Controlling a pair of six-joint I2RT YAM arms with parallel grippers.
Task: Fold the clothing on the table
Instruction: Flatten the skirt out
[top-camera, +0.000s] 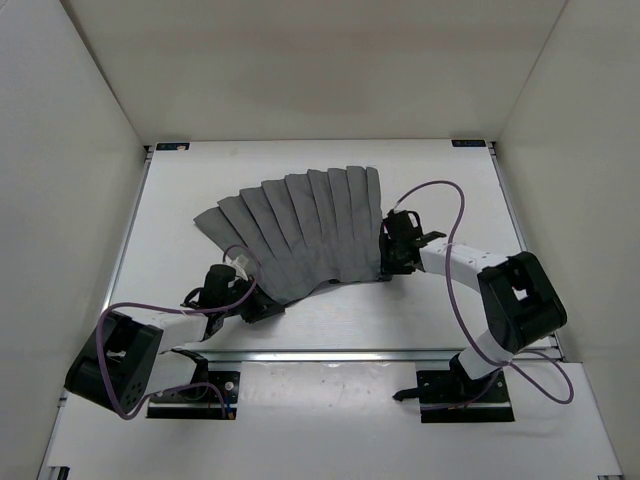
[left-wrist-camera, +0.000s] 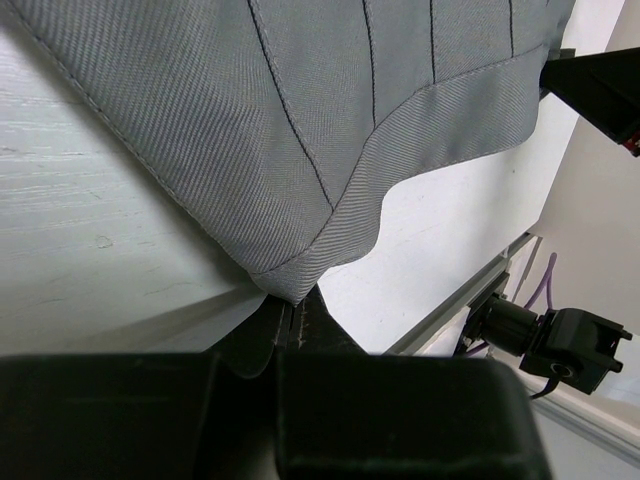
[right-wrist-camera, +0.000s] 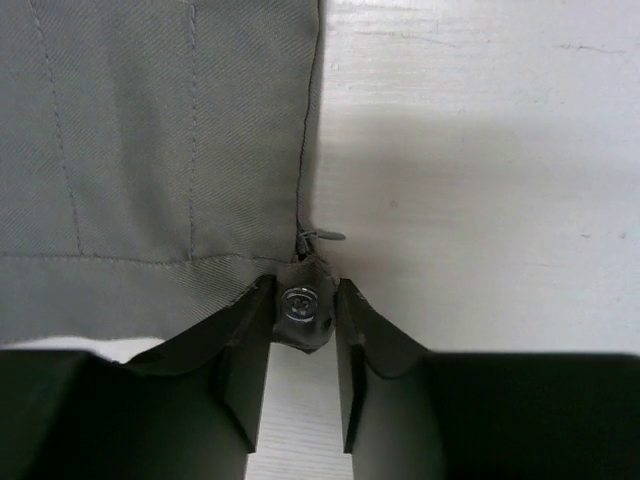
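left gripper (left-wrist-camera: 294, 318), closest to the near edge of the table (top-camera: 450, 190), is pressed together on the left corner of the waistband (left-wrist-camera: 450, 125) of the skirt (top-camera: 310, 230), the grey cloth running straight into its closed jaws. right gripper (right-wrist-camera: 305, 292), a little farther in and toward the right edge, has its fingers against both sides of the small tab that carries the snap button (right-wrist-camera: 300, 303) at the waistband's other corner. the tab looks squeezed between them, so i judge it pinched. between the two grippers the waistband hangs in a shallow curve. beyond it the pleats fan out flat toward the far edge, the hem (top-camera: 300, 183) stopping short of the far rail. the fabric looks light, thin and limp, with stitched pleats that give it some lengthwise body; it should drape rather than slide. the doubled, sewn waistband corners seem the surest places to hold, though the tab is a small purchase and could pull free.
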